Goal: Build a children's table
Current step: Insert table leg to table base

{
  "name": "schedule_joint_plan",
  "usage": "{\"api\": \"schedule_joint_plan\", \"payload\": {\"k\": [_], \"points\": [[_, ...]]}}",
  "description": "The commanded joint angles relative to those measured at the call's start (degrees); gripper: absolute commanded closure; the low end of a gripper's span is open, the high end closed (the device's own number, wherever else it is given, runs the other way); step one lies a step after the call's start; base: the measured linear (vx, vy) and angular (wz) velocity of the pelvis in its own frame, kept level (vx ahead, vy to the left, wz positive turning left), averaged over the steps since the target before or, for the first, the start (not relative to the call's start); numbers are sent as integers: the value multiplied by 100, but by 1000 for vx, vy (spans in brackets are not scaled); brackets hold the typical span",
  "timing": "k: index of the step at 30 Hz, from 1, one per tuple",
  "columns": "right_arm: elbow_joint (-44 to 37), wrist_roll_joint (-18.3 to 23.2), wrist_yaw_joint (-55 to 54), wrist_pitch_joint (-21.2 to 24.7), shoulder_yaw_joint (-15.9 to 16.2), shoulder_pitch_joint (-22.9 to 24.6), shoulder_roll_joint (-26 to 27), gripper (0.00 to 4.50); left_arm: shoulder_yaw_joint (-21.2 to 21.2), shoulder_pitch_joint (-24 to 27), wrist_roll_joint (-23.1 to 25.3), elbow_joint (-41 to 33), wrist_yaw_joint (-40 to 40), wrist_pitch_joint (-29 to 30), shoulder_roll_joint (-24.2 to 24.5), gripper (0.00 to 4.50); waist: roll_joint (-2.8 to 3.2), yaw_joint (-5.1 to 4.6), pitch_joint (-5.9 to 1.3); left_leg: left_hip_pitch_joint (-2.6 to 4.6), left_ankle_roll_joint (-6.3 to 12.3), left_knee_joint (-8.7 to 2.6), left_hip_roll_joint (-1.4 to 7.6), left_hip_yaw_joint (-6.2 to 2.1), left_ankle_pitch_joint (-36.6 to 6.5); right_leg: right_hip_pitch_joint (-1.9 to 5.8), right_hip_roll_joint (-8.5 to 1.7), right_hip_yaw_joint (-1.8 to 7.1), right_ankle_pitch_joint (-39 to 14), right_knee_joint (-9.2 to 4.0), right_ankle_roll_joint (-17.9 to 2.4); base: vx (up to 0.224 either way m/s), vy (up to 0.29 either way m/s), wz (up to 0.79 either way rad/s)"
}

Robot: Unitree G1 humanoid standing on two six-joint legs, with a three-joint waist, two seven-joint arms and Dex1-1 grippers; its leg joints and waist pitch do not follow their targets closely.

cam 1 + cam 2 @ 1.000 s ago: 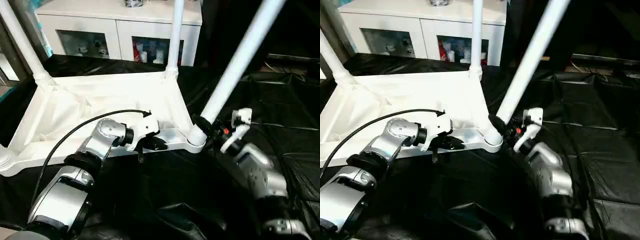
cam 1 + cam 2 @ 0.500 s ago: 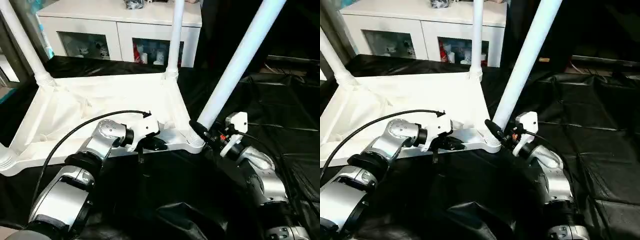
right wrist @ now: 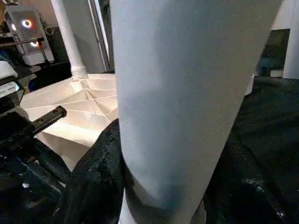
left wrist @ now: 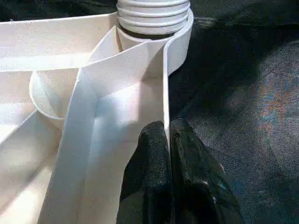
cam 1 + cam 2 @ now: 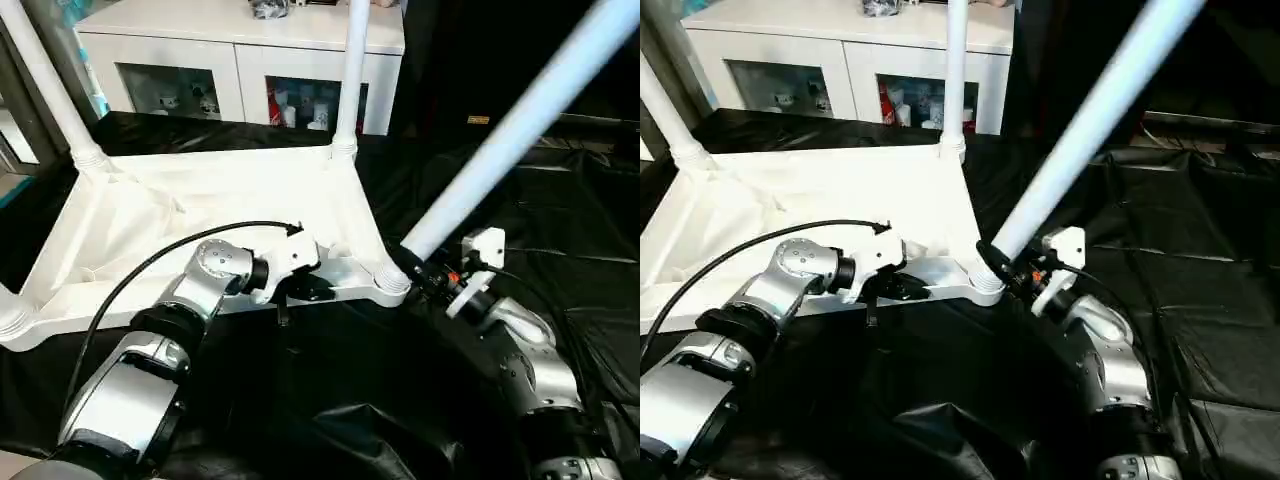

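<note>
The children's table lies upside down on black cloth, its ribbed white top (image 5: 200, 200) facing up. One leg (image 5: 45, 85) stands in the far left socket and another leg (image 5: 350, 70) in the far right one. A third leg (image 5: 520, 110) leans steeply to the right, just off the near right socket (image 5: 388, 285). My right gripper (image 5: 415, 268) is shut around this leg's base, and its black fingers (image 3: 98, 177) show on both sides of the tube (image 3: 187, 93). My left gripper (image 4: 167, 128) is shut on the thin near rim (image 4: 164, 84) beside that socket.
A white cabinet (image 5: 240, 50) with glass doors stands behind the table. Crumpled black cloth (image 5: 560, 210) covers the floor to the right and in front. A black cable (image 5: 150, 265) loops over my left forearm. A ribbed leg collar (image 5: 10, 320) shows at the near left corner.
The leg in my right gripper has tipped further to the right, and the right wrist has shifted a little with it. The left gripper stays on the rim.
</note>
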Motion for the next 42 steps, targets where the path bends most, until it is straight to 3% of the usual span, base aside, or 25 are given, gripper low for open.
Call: {"api": "schedule_joint_plan", "payload": {"k": [1,10,18,23,27,30,35,37,39,42], "points": [[406,-222,-35,322,128,349,-128,263,148,-183,-40,91,210,-27,24,450,19,-6,-307,88,34,-540,274,-98,-1981,182,-320,196,-1507,-500,-1458,0,0,0],[686,-762,156,350,635,-41,-286,263,65,-145,-10,38,20,-74,43,450,28,-24,-293,87,-46,-555,271,-111,-2156,168,-317,193,-1697,-513,-1413,0,0,0],[1157,-888,537,454,885,-482,-428,263,25,-77,-35,-66,-193,-59,75,450,12,-58,-281,86,-46,-560,275,-123,-2298,148,-335,194,-1995,-538,-1382,0,0,0],[1441,-971,1044,459,1052,-739,-555,263,-1,-38,-161,-178,-652,-62,112,450,21,-73,-308,65,15,-547,277,-107,-2037,178,-323,193,-1508,-493,-1528,0,0,0],[1737,-1086,1300,385,1137,-947,-596,263,-53,-11,-237,-306,-1013,3,140,450,37,-64,-349,31,211,-502,276,-72,-1454,257,-296,163,-353,-373,-1858,0,0,0],[1930,-1108,1586,330,1224,-1058,-658,263,-128,-13,-195,-347,-1163,-58,165,450,38,-56,-345,52,296,-489,284,-56,-1435,254,-299,153,-282,-370,-1952,0,0,0],[2023,-1141,1965,152,1275,-993,-791,264,-151,16,-244,-492,-1425,-128,200,450,37,-26,-313,77,188,-524,314,-54,-1770,233,-312,164,-951,-429,-1860,0,0,0],[2009,-1134,1995,142,1272,-977,-803,264,-155,23,-253,-514,-1455,-137,208,450,38,-21,-314,84,145,-536,318,-57,-1798,226,-302,165,-936,-421,-1851,0,0,0],[1856,-1068,2168,82,1238,-848,-876,264,-192,92,-345,-710,-1745,-200,272,450,107,-17,-319,91,109,-540,322,-60,-1845,231,-303,166,-851,-420,-1869,0,0,0],[1729,-1020,2265,53,1232,-763,-922,264,-214,136,-417,-824,-1933,-193,292,450,95,-2,-343,97,165,-534,324,-50,-1702,246,-282,157,-420,-385,-1941,0,0,0]]}}
